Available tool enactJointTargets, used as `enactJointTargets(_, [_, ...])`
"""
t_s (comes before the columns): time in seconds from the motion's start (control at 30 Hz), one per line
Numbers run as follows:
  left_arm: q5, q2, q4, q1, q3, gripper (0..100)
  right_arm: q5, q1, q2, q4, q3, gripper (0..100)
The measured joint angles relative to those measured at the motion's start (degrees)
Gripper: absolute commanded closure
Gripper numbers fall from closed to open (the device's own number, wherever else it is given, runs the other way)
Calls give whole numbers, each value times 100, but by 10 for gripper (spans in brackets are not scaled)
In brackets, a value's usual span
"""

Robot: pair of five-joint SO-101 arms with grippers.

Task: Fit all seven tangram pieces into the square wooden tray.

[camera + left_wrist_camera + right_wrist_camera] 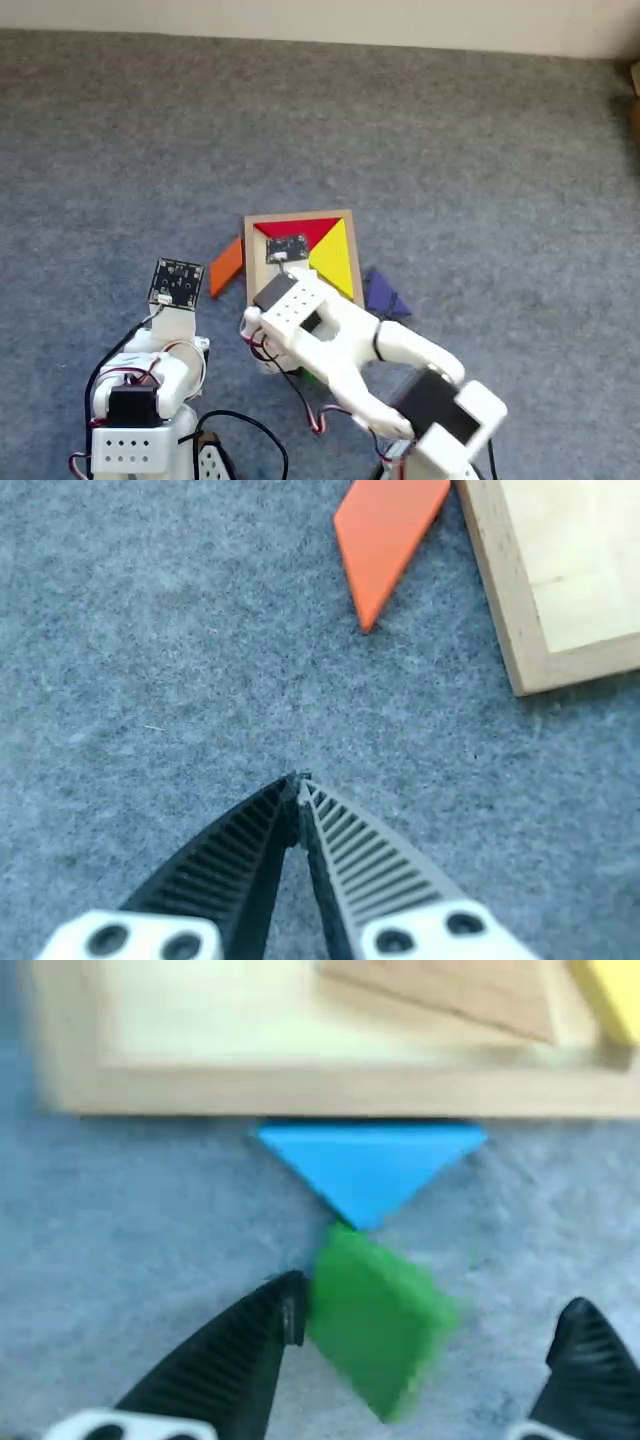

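The square wooden tray (248, 262) holds a red triangle (300, 229) at its far side and a yellow triangle (338, 258) on its right. My right gripper (430, 1332) stands open just off the tray's near edge (300, 1090), over the carpet. A green square (380, 1325) lies between its fingers, close to one fingertip (280, 1310). A blue triangle (368, 1170) lies against the tray's edge beyond the green square. My left gripper (300, 778) is shut on nothing above bare carpet. An orange piece (390, 530) lies ahead of it, beside the tray's corner (530, 650).
A purple piece (383, 295) lies on the carpet to the right of the tray. The orange piece (226, 265) lies to its left. The right arm's white body (330, 335) covers the tray's near part. Grey carpet stretches all around.
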Motion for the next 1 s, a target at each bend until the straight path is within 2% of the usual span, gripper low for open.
enactJointTargets(0.4, [0, 0, 0, 0, 0, 993, 0, 26, 18, 44, 0, 926])
enactJointTargets(0.5, [0, 0, 0, 0, 0, 993, 308, 62, 18, 53, 0, 985])
enactJointTargets(0.77, [0, 0, 0, 0, 0, 993, 1468, 703, -105, 1029, -325, 995])
enactJointTargets(1.0, [0, 0, 0, 0, 0, 993, 2435, 862, -1477, 1521, -396, 995])
